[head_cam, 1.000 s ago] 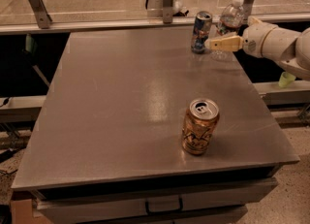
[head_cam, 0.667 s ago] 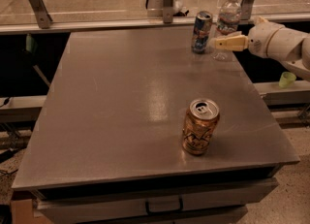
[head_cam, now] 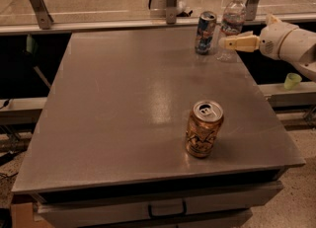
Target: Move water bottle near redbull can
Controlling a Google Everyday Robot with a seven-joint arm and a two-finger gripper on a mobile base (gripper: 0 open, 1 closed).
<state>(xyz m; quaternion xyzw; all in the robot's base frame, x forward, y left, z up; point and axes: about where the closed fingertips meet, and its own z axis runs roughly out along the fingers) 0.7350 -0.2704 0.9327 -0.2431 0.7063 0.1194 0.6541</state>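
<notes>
no legible text, redbull can (head_cam: 205,32), water bottle (head_cam: 232,20)

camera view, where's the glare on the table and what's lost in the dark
Camera view: a soft pale glare lies on the table at mid-top, just behind the gold can; the gaps on both sides of the table are near black; the pale gripper, at the far right corner by the water bottle and redbull can, is well lit.
</notes>
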